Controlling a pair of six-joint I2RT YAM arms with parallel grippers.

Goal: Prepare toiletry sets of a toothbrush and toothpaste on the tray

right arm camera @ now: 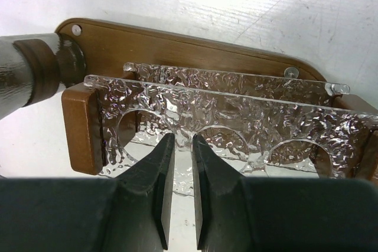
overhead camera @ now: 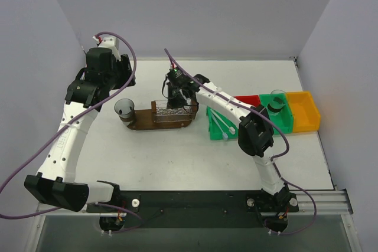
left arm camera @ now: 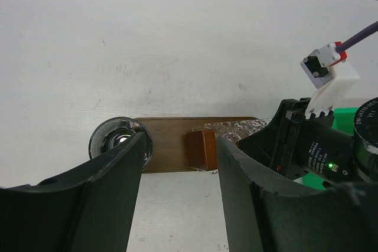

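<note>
The dark brown tray lies at mid-table and carries a clear rack with round holes. A clear cup stands on the tray's left end. My right gripper hangs over the rack. In the right wrist view its fingers stand a narrow gap apart, closed on the rack's strip between two holes. My left gripper hovers behind the cup, open and holding nothing. White toothbrushes lie in a green bin. No toothpaste shows.
Red, green and yellow bins sit in a row at the right. A second clear cup stands in the other green bin, next to the yellow one. Grey walls close in the table on three sides.
</note>
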